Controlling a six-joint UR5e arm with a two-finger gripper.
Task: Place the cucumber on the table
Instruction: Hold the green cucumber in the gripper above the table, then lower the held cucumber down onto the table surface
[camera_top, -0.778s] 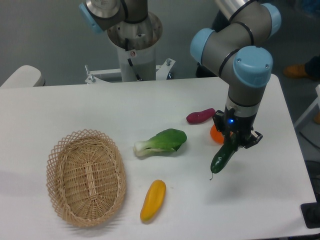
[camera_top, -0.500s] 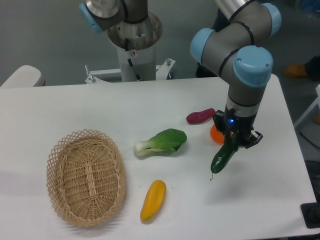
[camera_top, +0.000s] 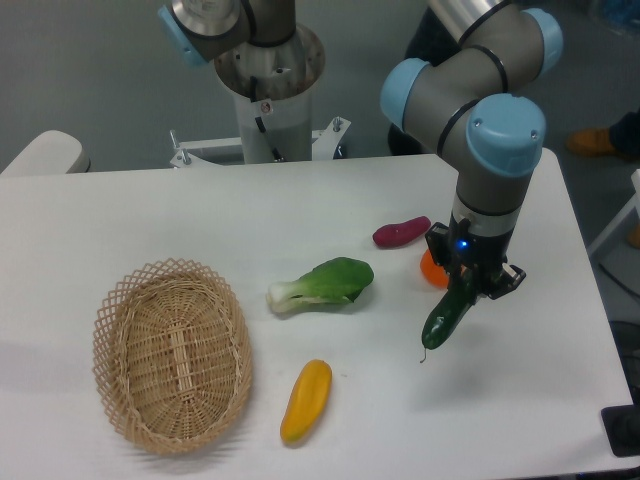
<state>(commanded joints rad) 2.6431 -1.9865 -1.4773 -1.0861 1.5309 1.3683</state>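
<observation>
The dark green cucumber (camera_top: 444, 318) hangs tilted from my gripper (camera_top: 468, 283), its thin stem tip pointing down-left toward the white table (camera_top: 150, 210). The gripper is shut on the cucumber's upper end. The cucumber's lower end is well above the tabletop at the right side; the stem tip does not touch it.
A wicker basket (camera_top: 172, 352) stands at the front left. A yellow vegetable (camera_top: 305, 400) lies in front of a bok choy (camera_top: 322, 283). A purple vegetable (camera_top: 401, 231) and an orange object (camera_top: 433, 268) lie just behind the gripper. The table's right edge is near.
</observation>
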